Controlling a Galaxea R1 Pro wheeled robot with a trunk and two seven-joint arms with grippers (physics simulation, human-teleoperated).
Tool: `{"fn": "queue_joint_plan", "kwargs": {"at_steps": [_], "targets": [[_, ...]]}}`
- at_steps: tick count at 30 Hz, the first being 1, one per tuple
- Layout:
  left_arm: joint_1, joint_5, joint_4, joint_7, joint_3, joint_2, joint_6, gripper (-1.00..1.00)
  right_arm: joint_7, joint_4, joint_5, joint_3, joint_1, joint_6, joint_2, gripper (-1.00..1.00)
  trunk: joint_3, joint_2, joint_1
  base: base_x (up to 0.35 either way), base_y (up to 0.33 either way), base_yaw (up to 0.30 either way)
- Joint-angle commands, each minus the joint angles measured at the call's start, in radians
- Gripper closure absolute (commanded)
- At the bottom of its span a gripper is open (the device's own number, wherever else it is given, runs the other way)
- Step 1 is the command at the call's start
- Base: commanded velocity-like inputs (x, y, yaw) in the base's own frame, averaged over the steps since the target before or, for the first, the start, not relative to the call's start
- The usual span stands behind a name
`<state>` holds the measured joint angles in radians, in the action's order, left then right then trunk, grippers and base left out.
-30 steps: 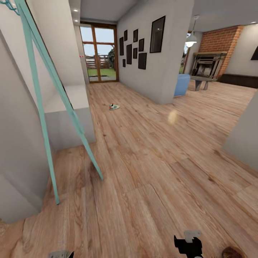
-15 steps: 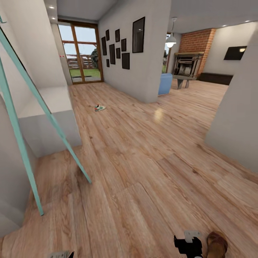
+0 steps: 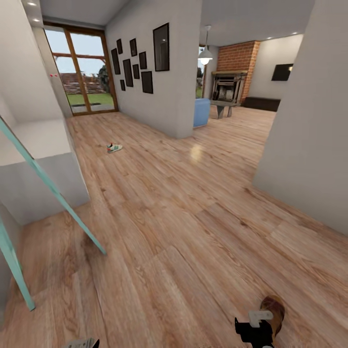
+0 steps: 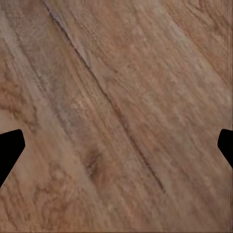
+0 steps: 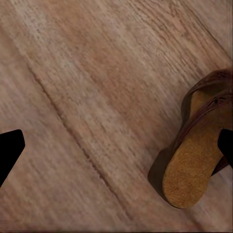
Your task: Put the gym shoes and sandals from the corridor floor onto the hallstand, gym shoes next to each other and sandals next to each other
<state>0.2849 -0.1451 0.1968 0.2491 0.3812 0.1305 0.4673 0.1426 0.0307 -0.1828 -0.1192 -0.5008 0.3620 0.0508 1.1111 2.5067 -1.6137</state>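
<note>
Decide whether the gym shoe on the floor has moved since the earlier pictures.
No. The gym shoe keeps its place relative to the glass door; the camera turned, shifting the whole view.

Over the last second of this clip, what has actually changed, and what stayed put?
The camera swung right with the robot, so the whole scene slid left in the head view. That brought a sandal on the corridor floor further into sight beside the right gripper. Nothing was grasped or released. The gym shoe has not moved on the floor, and both grippers remain open and empty.
</note>
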Motion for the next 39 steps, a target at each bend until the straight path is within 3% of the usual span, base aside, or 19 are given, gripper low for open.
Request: {"fn": "queue_joint_plan", "kwargs": {"at_steps": [1,39], "targets": [[0.0,-0.01,0.0,0.004,0.009,0.0,0.004,-1.0,0.003,-0.002,-0.011,-0.008,-0.001,0.003,0.0,-1.0,0.001,0.0,0.0,0.0,0.0,-0.265],[0.0,-0.01,0.0,0.004,0.009,0.0,0.004,-1.0,0.003,-0.002,-0.011,-0.008,-0.001,0.003,0.0,-1.0,0.001,0.0,0.0,0.0,0.0,-0.265]]}}
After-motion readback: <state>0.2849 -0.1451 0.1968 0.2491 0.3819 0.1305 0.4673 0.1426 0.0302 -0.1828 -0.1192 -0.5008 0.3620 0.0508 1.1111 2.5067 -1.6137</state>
